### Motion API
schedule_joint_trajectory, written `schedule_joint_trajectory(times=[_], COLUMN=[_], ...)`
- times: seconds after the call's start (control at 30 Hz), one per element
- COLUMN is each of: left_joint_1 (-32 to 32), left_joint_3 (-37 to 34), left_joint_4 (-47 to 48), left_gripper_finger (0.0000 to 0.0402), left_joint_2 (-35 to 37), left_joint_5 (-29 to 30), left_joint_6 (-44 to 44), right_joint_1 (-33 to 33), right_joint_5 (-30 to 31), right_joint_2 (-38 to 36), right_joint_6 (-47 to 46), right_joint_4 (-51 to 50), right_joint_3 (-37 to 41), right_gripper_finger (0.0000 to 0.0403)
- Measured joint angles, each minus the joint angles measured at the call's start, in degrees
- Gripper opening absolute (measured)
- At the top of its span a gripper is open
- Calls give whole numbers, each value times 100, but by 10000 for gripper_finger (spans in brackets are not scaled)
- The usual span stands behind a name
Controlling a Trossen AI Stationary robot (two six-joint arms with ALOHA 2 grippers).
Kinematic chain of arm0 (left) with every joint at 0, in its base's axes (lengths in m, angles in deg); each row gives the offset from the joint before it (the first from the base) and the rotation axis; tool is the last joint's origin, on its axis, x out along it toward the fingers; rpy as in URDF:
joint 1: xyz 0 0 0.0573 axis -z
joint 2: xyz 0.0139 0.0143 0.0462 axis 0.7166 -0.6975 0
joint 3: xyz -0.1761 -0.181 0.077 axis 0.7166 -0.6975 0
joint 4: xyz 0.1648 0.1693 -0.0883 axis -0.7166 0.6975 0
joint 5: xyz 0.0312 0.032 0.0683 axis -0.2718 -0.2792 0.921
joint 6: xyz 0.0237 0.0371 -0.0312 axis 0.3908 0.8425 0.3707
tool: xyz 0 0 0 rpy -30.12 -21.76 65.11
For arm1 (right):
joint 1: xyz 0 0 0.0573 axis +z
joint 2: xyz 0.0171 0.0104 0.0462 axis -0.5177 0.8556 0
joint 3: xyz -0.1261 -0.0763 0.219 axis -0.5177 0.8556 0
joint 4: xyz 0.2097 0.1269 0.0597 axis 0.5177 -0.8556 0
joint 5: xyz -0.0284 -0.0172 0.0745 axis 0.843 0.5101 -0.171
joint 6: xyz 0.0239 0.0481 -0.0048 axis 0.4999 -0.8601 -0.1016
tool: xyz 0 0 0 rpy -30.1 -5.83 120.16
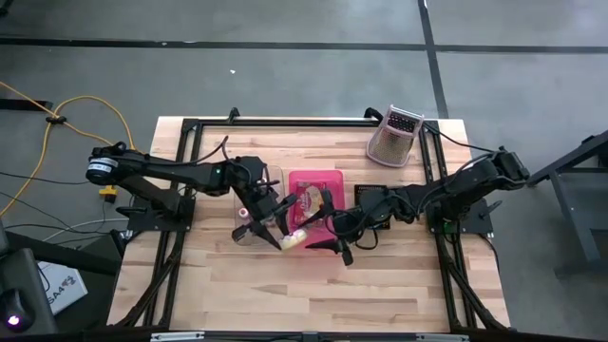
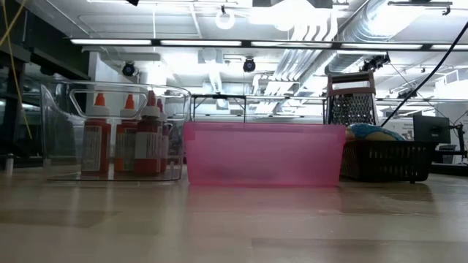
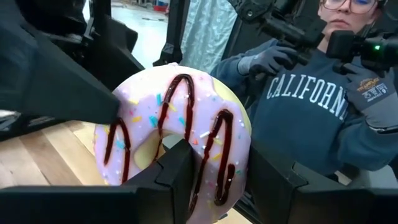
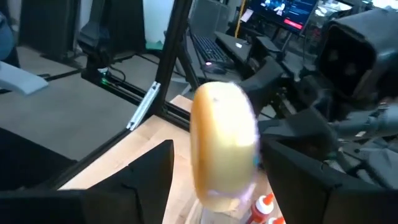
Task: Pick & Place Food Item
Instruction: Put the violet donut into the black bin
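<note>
The left tool [image 1: 282, 226] has the doughnut [image 1: 296, 237], and a firm hold it is: in the left wrist view its dark fingers [image 3: 180, 171] are closed partway onto the pink-iced ring [image 3: 177, 140], one finger poking through the hole, chocolate stripes and sprinkles facing the camera. The doughnut stands on edge, lifted clear of the bench [image 1: 313, 285].

Right beside it comes the right tool [image 1: 334, 237], jaws spread wide, one finger on each side of the doughnut. The right wrist view shows the plain golden back of the doughnut [image 4: 224, 146] sitting between those open fingers [image 4: 140, 177], and whether they touch it I cannot tell. So the two tools meet face to face over the middle of the bench, with the doughnut between them.

Just behind the tools sits the pink bin [image 1: 313, 190], the doughnut held in the air, well higher than the bin. In the low view that bin [image 2: 263, 153] fills the centre. On the left tool's side of it is a clear container [image 2: 113, 131] holding red bottles with orange caps [image 2: 121, 139]. On the right tool's side is a dark basket [image 2: 384, 157] with food in it.

Farther off, at the far right corner, a metal grater [image 1: 394, 138] lies tilted. Beyond the bench, a person in a blue sweatshirt [image 3: 311, 106] and dark gloves grips control handles.
</note>
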Motion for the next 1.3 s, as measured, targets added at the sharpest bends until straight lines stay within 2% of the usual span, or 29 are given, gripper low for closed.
schedule_joint_trajectory(times=[0.43,1.3], left_joint_1=[0,-70], left_joint_3=[0,2], left_joint_4=[-176,-434], left_gripper_finger=[129,129], left_joint_2=[2,2], left_joint_5=[-5,-3], left_joint_6=[18,81], right_joint_1=[-201,-380], right_joint_5=[-702,-883], right_joint_2=[-2,-2], right_joint_6=[-441,-601], right_joint_4=[223,379], right_joint_3=[-4,-4], right_gripper_finger=[233,226])
